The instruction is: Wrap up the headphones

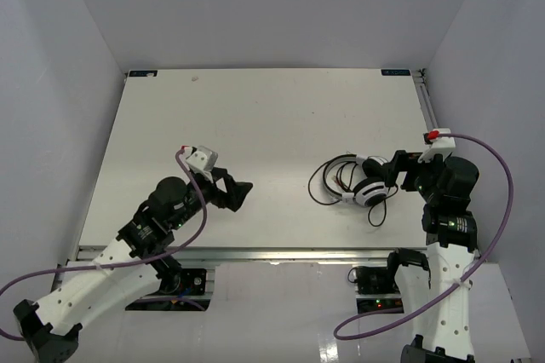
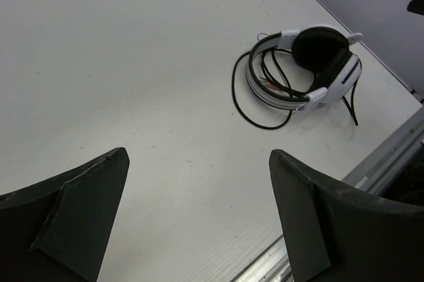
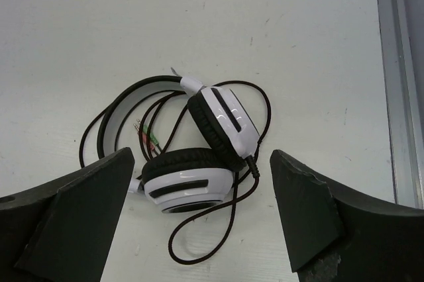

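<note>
– Black fingers (image 3: 73,222) are filling the bottom corners of the right wrist view; is that right gripper (image 3: 202,163) gripping anything?
– No, it is standing wide open and holding nothing. The headphones (image 3: 222,120) are lying on the table (image 1: 255,116) straight ahead of it at twelve o'clock, showing in the gap between its fingers
– And the left gripper (image 1: 241,195)?
– Also gaping fully, empty, and sitting well apart; from it the headphones are lying out at one o'clock
– So the right arm is looking nearer?
– Much nearer, I am judging. From above, the headphones are resting toward four o'clock on the table, their long axis running nine to three, headband (image 3: 122,103) toward nine, ear cups (image 3: 185,189) toward three, just beside the right gripper
– The cord (image 3: 171,245)?
– It is sprawling in loose loops around the headband and trailing toward six o'clock, so the wrapping is not yet looking done
– Any brand or writing?
– Nothing readable is showing on the cups or band
</note>
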Robot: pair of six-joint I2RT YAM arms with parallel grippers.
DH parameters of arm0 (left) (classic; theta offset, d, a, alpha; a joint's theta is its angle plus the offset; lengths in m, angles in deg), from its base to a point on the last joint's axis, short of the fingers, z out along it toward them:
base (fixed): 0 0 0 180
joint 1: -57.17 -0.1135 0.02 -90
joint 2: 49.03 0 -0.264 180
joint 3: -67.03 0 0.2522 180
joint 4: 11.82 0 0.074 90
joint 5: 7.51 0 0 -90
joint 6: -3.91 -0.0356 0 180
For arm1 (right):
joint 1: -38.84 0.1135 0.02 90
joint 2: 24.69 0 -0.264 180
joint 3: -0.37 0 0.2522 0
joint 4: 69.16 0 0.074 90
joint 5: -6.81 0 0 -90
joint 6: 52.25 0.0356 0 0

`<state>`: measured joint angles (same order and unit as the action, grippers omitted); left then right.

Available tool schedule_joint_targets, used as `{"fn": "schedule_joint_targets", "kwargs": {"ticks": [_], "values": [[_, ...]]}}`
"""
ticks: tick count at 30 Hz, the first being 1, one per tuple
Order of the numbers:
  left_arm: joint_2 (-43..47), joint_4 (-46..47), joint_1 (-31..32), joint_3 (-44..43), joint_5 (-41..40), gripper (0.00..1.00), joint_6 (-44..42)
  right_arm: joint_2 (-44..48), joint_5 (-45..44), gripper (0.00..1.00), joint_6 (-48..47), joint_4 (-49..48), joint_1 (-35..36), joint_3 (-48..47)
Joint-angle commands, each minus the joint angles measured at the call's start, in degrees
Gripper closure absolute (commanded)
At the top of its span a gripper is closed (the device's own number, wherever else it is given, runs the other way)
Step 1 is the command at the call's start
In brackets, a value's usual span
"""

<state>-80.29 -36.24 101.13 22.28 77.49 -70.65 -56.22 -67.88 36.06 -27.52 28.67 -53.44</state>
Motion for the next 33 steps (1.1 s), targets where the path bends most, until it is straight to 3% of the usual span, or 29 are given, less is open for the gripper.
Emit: {"fn": "schedule_joint_targets", "kwargs": {"ticks": [1,6,11,14,19,24,33], "values": [[-6.52,4.12,-0.28,-0.39,12.00,0.02,2.56,0.89,3.91,0.10,-3.42,-3.42,-0.47,0.91],[-23.27,11.24,-0.15,-4.15,23.25,0.04,13.90,0.49,22.70,0.10,-22.16,3.14,-1.07,0.19],[-43.45,9.28,1.73,-17.55,26.23,0.11,18.83,0.73,25.93,0.10,-27.38,4.62,-1.08,0.65],[-54.84,0.78,3.78,-29.57,21.47,0.13,18.68,-0.03,24.99,0.10,-27.48,3.99,-1.16,1.01],[-70.41,-13.82,8.44,-48.48,12.73,0.25,18.85,-1.61,23.10,0.09,-25.48,2.64,-2.03,1.40],[-83.84,-24.54,12.24,-64.43,2.14,0.27,19.00,-0.62,23.19,0.10,-23.58,0.81,-3.50,2.50],[-97.73,-32.01,12.60,-82.55,-7.03,0.33,17.45,1.93,25.29,0.10,-22.23,-0.63,-4.93,4.80]]}}
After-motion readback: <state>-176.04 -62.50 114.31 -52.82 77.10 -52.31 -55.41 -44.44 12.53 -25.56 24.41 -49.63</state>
